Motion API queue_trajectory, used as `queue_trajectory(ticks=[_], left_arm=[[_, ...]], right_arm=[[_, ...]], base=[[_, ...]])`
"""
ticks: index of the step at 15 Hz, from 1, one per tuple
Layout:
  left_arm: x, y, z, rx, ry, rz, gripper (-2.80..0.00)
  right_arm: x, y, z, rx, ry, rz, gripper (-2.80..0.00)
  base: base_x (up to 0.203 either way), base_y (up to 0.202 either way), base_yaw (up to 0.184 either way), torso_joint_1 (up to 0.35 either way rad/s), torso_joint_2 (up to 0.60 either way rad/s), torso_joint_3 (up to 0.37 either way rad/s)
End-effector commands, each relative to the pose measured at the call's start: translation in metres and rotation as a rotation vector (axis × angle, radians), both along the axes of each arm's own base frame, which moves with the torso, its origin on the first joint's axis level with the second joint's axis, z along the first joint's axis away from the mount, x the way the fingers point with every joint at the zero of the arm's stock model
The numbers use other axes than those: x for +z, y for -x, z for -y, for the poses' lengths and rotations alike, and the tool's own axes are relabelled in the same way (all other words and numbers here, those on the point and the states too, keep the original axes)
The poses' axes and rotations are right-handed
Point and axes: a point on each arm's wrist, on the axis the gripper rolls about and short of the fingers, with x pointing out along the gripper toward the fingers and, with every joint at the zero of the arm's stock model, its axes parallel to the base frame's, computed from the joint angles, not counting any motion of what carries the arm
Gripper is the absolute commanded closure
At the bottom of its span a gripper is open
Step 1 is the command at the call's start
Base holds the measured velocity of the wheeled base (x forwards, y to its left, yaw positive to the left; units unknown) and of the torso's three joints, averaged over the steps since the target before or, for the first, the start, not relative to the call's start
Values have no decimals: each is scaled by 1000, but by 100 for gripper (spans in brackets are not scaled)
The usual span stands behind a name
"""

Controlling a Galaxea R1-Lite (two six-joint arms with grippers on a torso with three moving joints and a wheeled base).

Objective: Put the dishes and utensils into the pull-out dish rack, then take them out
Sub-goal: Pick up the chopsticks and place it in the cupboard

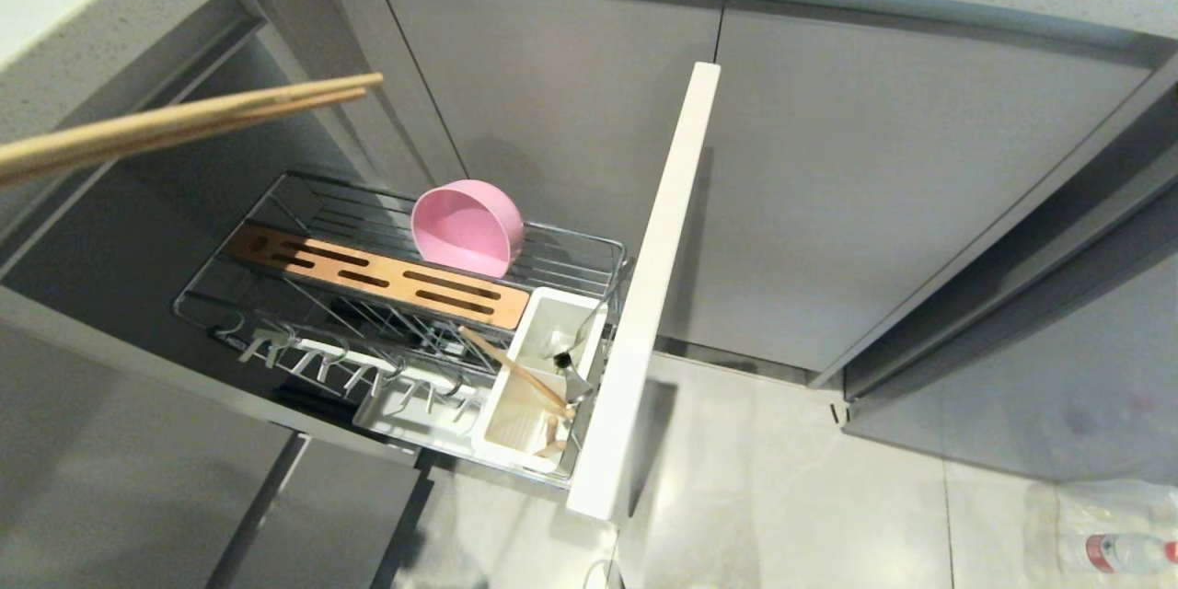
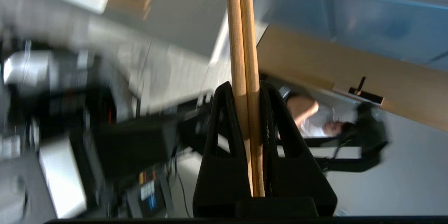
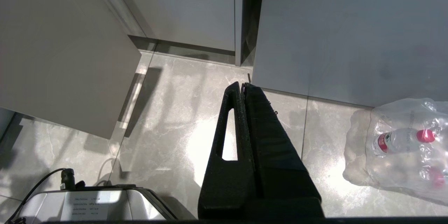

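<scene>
On the far left of my head view I am seeing the chopsticks point(image 1: 184, 121) reaching in from the edge, held high above the rack point(image 1: 396, 294) and pointing toward the cabinets. The left gripper point(image 2: 245, 112) itself is sitting outside that view; through its wrist camera I am watching its two black fingers point(image 2: 224, 140) pinching the pair side by side, the sticks running out past the fingertips. The background there is blurring, and a person point(image 2: 315, 119) is showing beyond the gripper.

Moving right, the rack is standing pulled out from its opening. The wooden strip point(image 1: 377, 276) is lying along its top, and the pink bowl point(image 1: 467, 227) is resting on its side on the wires just behind the strip, its hollow facing left. At the rack's right end the white caddy point(image 1: 538, 377) is sitting against the white front panel point(image 1: 644, 294), with a wooden stick point(image 1: 515, 370) leaning across it.

Further right I am looking at grey cabinet doors point(image 1: 874, 184) and the tiled floor point(image 1: 791, 497), with a wrapped pack of bottles point(image 3: 402, 143) lying on it. The right gripper point(image 3: 243, 85) is hanging over that floor, its fingers pressed together on nothing.
</scene>
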Motion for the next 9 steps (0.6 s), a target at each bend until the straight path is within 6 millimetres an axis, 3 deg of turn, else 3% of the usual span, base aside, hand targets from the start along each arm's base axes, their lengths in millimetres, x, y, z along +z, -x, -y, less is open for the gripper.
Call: queue_trajectory(ticks=[1,9], left_arm=[[-8,-11,3,-2,-25,-115,0],[-45,-73,19,-12,-123,-531,0]], right_arm=[[0,0,0,0,-1,-2,0],[0,0,0,0,-1,-2,0]], base=[[0,0,0,0,0,0],[0,0,0,0,0,0]])
